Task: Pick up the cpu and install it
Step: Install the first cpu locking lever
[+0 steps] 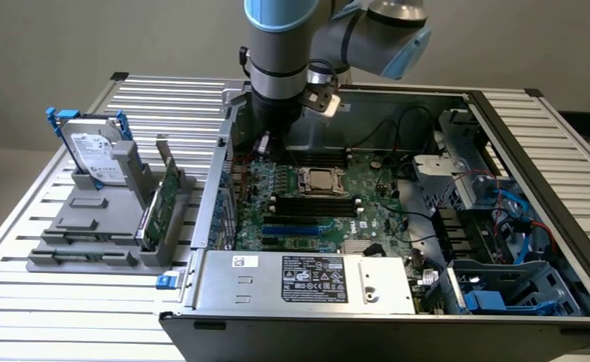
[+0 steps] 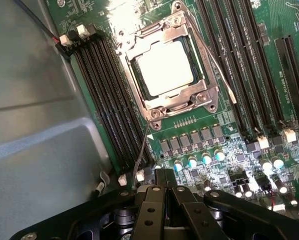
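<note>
The cpu (image 2: 164, 67), a small square chip with a silvery top, lies flat in the metal socket frame (image 2: 209, 95) on the green motherboard (image 2: 239, 145). In the exterior view, the cpu (image 1: 321, 181) shows at the centre of the board inside the open computer case. My gripper (image 2: 164, 175) hovers over the board beside the socket, apart from the chip. Its fingers are shut together with nothing between them. In the exterior view my gripper (image 1: 265, 145) hangs at the back of the case, on the exterior view's left of the socket.
A grey holder (image 1: 84, 226) on the slatted table carries a hard drive with a blue bracket (image 1: 98, 154) and a long green circuit card (image 1: 164, 197). Black memory slots (image 2: 109, 95) flank the socket. A thin socket lever (image 2: 217, 65) sticks out. The power supply (image 1: 305, 279) and cables (image 1: 517, 219) crowd the case.
</note>
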